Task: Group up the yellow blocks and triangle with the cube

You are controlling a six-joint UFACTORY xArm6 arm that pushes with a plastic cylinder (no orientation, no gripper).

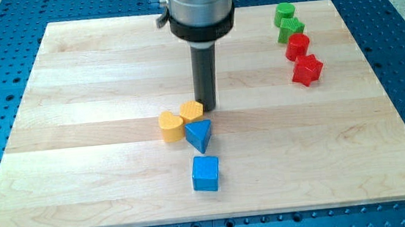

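Two yellow blocks lie near the board's middle: a heart-shaped one [170,126] and a rounder one [192,111] touching it on its right. A blue triangle [199,135] sits just below them, touching both. A blue cube [205,173] lies a short gap below the triangle. My tip [206,106] stands at the upper right edge of the rounder yellow block, touching or nearly touching it.
At the view's upper right a column of blocks runs downward: a green cylinder [285,12], a green star-like block [291,28], a red cylinder [298,46] and a red star-like block [307,70]. The wooden board [80,139] sits on a blue perforated table.
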